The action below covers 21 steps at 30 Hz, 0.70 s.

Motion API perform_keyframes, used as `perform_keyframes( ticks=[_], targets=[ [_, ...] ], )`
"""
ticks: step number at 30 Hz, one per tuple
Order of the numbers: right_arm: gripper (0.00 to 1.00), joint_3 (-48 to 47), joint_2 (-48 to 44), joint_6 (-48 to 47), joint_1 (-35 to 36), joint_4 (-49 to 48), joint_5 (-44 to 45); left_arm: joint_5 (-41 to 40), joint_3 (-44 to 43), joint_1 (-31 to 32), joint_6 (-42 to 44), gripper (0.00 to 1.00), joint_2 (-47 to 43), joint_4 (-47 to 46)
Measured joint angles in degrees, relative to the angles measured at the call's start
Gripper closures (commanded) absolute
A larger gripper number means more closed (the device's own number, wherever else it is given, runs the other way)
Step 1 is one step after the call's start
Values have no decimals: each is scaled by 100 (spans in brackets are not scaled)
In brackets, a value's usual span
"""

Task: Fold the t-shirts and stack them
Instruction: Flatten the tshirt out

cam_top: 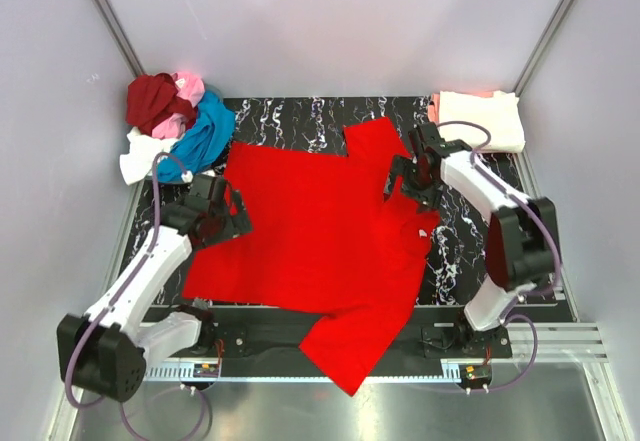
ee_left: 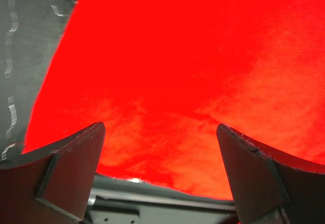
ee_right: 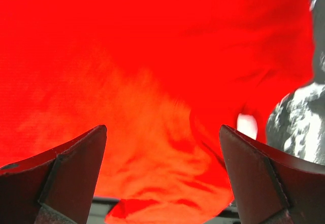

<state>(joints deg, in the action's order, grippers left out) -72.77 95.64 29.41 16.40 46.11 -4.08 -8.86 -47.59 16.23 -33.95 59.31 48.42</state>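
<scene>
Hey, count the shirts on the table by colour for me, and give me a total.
bright red shirt: 1, spread flat
dark red shirt: 1, crumpled far left
pink shirt: 1, crumpled far left
blue shirt: 1, crumpled far left
white shirt: 1, crumpled far left
cream shirt: 1, folded far right
salmon shirt: 1, under the cream one
Total: 7

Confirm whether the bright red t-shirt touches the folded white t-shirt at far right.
Apart: the top external view shows bare marbled table between the bright red t-shirt and the folded white t-shirt.
</scene>
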Motion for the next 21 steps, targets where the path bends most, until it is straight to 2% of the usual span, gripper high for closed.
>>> perform_keyframes(
  ticks=[7,11,15,21],
  targets=[
    [0,-1327,1794,-282,-328,216,-4,96,173,-66,-83,1,1191,-745],
    [4,-2479,2846,-455,-363,522,-20,168,155,-232,-76,1,1967,-1185],
    [7,-4019,3886,-542,-479,1322,-184,249,15,-492,-26,1,2618,-1394],
    [9,-6870,5451,-518,-745,2487,-313,422,-538,-883,142,2,3294,-1615]
  ],
)
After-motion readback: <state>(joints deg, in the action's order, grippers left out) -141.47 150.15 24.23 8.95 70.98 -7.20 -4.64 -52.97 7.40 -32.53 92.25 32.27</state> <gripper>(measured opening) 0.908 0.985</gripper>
